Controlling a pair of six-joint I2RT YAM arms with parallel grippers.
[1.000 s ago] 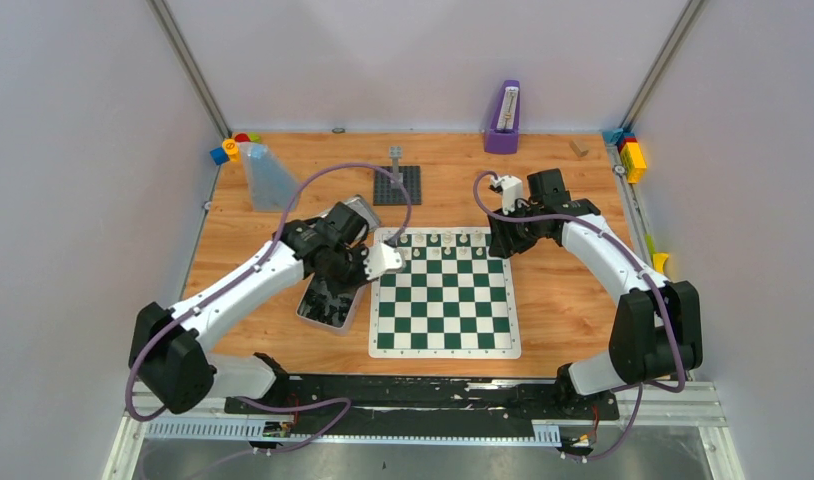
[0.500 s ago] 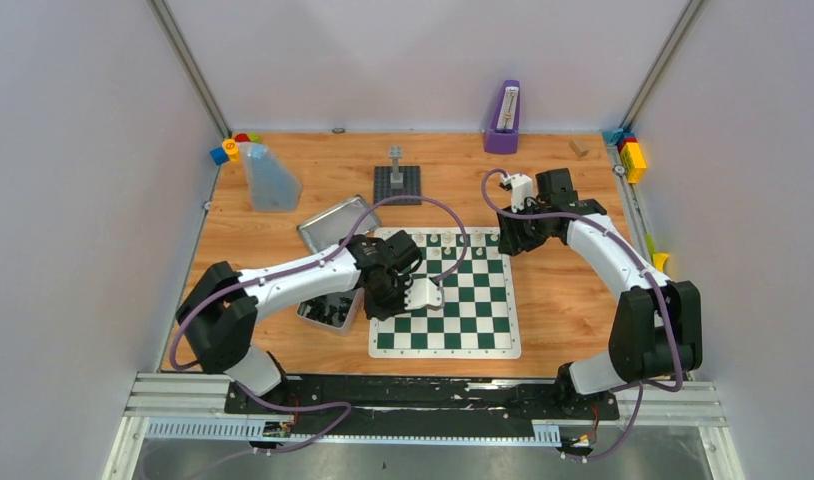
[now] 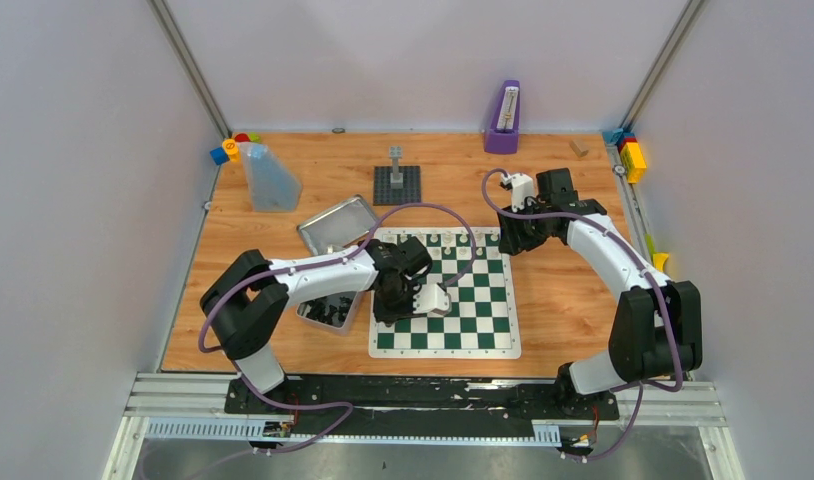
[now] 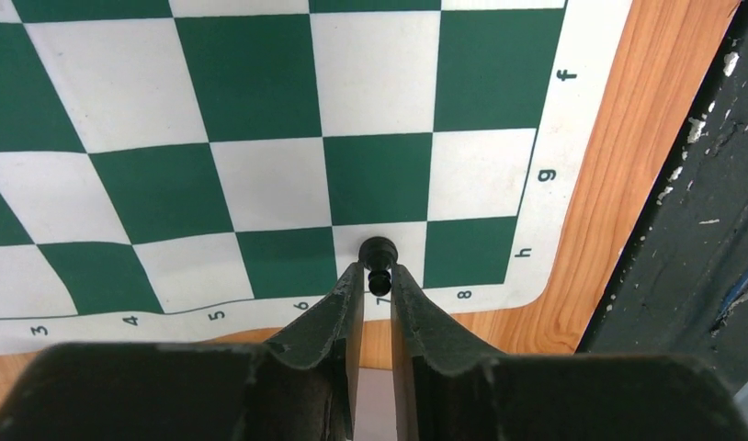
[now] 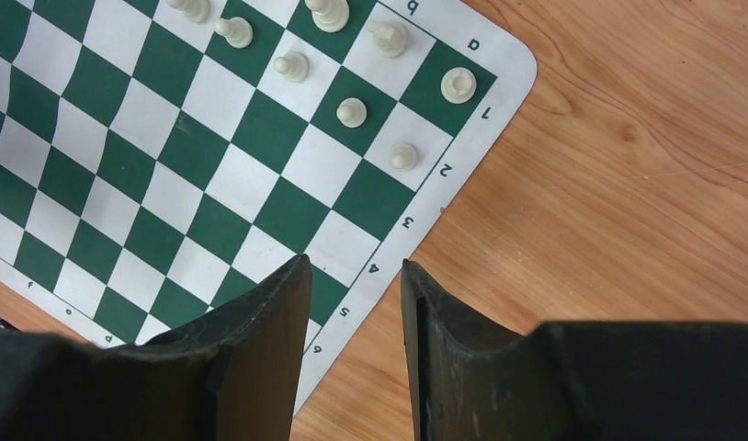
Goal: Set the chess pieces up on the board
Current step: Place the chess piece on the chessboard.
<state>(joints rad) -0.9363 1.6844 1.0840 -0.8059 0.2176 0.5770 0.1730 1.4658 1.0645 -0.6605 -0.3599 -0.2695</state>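
Left gripper (image 4: 372, 276): dark matte fingers set narrow, flanking a black pawn (image 4: 379, 250), round-headed and slightly glossy; the pawn stood on a white edge square of the board (image 4: 545, 175), by the printed 7 and h; whether the pads pressed it or stood just clear, could not tell. The board was a thin flat mat, green and white checks, white border, rounded corner; it lay on a wood-grain table (image 5: 609, 184). Right gripper (image 5: 355, 265): jaws parted, nothing between, hanging over the mat's border; cream pieces (image 5: 352, 112), smooth and turned, stood near the corner marked a and 1.
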